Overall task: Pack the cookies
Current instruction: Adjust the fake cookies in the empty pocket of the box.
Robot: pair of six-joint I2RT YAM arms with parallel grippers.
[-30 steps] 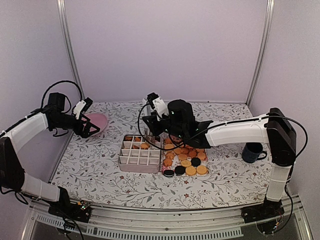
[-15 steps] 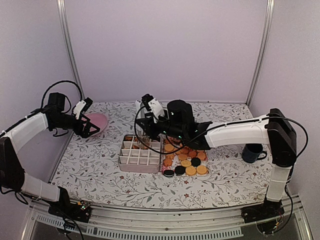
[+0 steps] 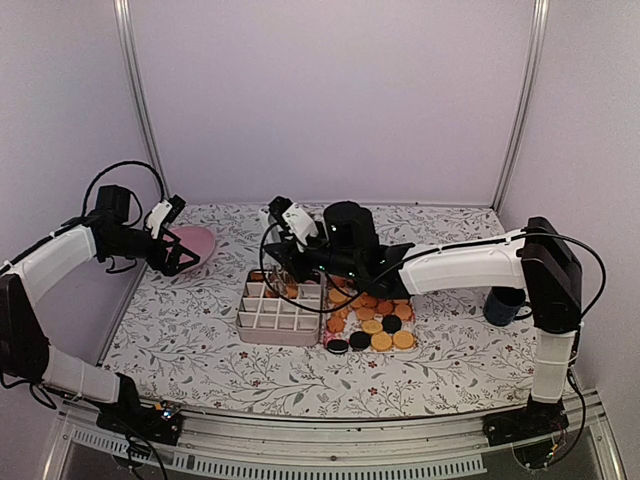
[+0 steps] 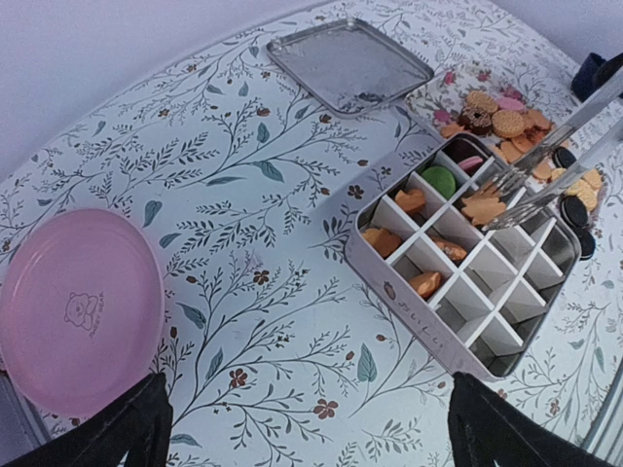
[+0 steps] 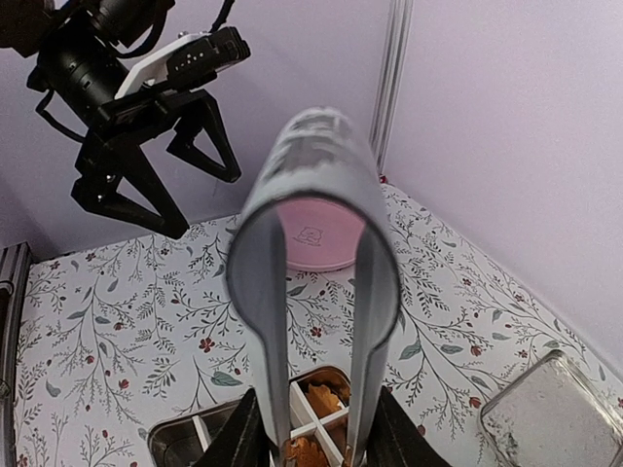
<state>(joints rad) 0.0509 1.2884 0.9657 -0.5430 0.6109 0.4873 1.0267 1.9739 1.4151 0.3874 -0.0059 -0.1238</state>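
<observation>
Clamping metal tongs [image 5: 316, 243], the right gripper [image 5: 316, 440] holds their tips at an orange cookie [image 4: 482, 207] inside the divided tray [image 4: 421, 329]; the left gripper [image 4: 310, 433] stands spread apart.

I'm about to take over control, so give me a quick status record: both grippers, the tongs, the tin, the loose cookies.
left gripper: open, empty, near the pink plate
right gripper: shut on the tongs
tongs: tips over a middle cell of the divided tin, orange cookie between them
divided tin: far cells partly filled, near cells empty
loose cookies: piled right of the tin
</observation>
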